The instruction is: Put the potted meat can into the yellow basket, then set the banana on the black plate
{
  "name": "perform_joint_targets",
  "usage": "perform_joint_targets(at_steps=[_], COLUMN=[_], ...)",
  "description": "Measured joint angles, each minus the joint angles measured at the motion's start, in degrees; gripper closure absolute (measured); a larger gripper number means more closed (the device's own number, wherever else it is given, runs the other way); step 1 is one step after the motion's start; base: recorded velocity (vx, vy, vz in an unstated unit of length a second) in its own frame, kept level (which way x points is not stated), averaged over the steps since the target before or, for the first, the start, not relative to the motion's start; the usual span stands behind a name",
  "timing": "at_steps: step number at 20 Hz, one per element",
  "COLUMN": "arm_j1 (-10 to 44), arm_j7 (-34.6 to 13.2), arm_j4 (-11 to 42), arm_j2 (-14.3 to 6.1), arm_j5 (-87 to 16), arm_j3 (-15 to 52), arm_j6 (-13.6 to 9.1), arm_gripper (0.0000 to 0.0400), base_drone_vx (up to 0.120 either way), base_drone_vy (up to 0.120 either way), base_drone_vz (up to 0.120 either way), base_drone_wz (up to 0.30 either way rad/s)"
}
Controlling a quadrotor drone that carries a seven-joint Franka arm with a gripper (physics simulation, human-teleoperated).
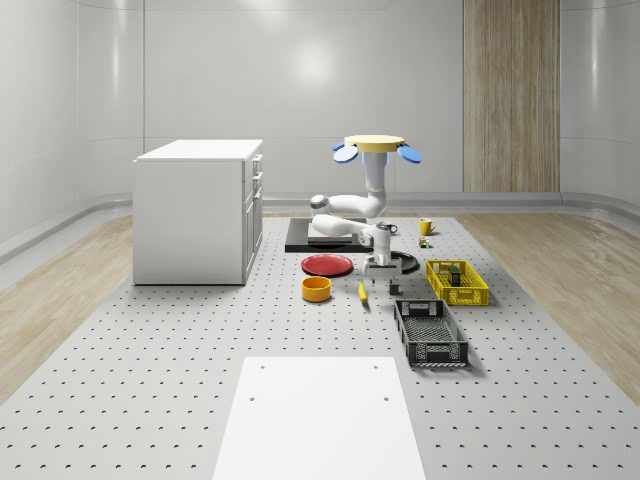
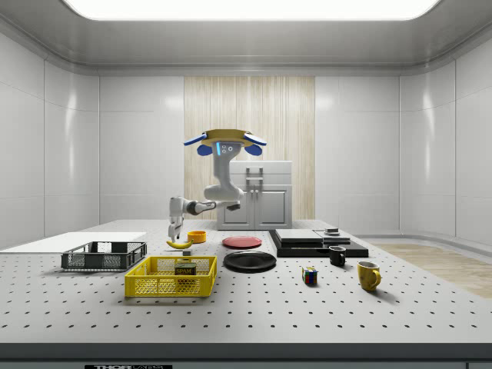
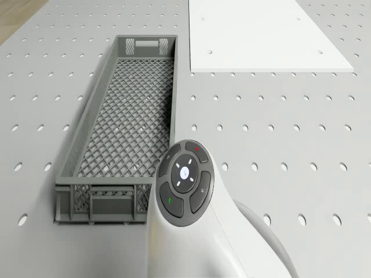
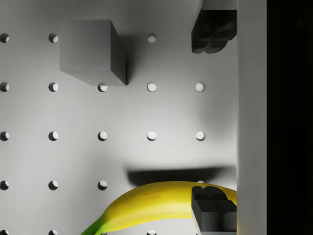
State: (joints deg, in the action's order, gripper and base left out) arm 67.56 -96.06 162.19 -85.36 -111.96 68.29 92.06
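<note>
The banana (image 1: pixel 362 292) (image 2: pixel 180 244) (image 4: pixel 156 205) lies on the perforated table between the orange bowl and the grey crate. My gripper (image 1: pixel 380 284) (image 2: pixel 175 235) (image 4: pixel 214 122) hangs open just above it, pointing down. In the wrist view one fingertip (image 4: pixel 215 213) overlaps the banana's end; the other (image 4: pixel 214 32) stands well off it. The potted meat can (image 1: pixel 450 274) (image 2: pixel 184 268) sits inside the yellow basket (image 1: pixel 470 293) (image 2: pixel 157 286). The black plate (image 1: pixel 409 264) (image 2: pixel 250 261) lies behind the gripper, bare. The drone (image 1: pixel 375 148) (image 2: pixel 225 142) hovers above the table near the plate.
A grey crate (image 1: pixel 430 333) (image 2: pixel 104 256) (image 3: pixel 116 127), an orange bowl (image 1: pixel 317 289) (image 2: pixel 197 236) and a red plate (image 1: pixel 327 264) (image 2: pixel 241 241) ring the banana. Farther off stand a white cabinet (image 1: pixel 200 210), black slab (image 1: pixel 310 240), yellow mug (image 2: pixel 368 274) and a white panel (image 1: pixel 320 415).
</note>
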Motion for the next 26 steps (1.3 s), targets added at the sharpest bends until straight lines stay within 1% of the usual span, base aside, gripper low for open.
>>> perform_joint_targets(at_steps=[13, 18, 20, 23, 26], arm_j1=[0.0, 0.0, 0.0, 0.0, 0.3], arm_j7=[0.0, 0.0, 0.0, 0.0, 0.1], arm_j4=[0.0, 0.0, 0.0, -0.1, -0.7], arm_j2=[0.0, 0.0, 0.0, 0.0, 0.0], arm_j5=[0.0, 0.0, 0.0, -0.3, -1.8], arm_j3=[0.0, 0.0, 0.0, -0.3, -1.9], arm_j6=[0.0, 0.0, 0.0, 0.1, 0.8], arm_gripper=[0.0, 0.0, 0.0, 0.0, 0.0], base_drone_vx=[0.0, 0.0, 0.0, 0.0, 0.0], base_drone_vy=[-0.117, -0.008, -0.1, 0.0, 0.0], base_drone_vz=[0.0, -0.12, -0.02, 0.0, 0.0], base_drone_wz=[0.0, 0.0, 0.0, 0.0, 0.0])
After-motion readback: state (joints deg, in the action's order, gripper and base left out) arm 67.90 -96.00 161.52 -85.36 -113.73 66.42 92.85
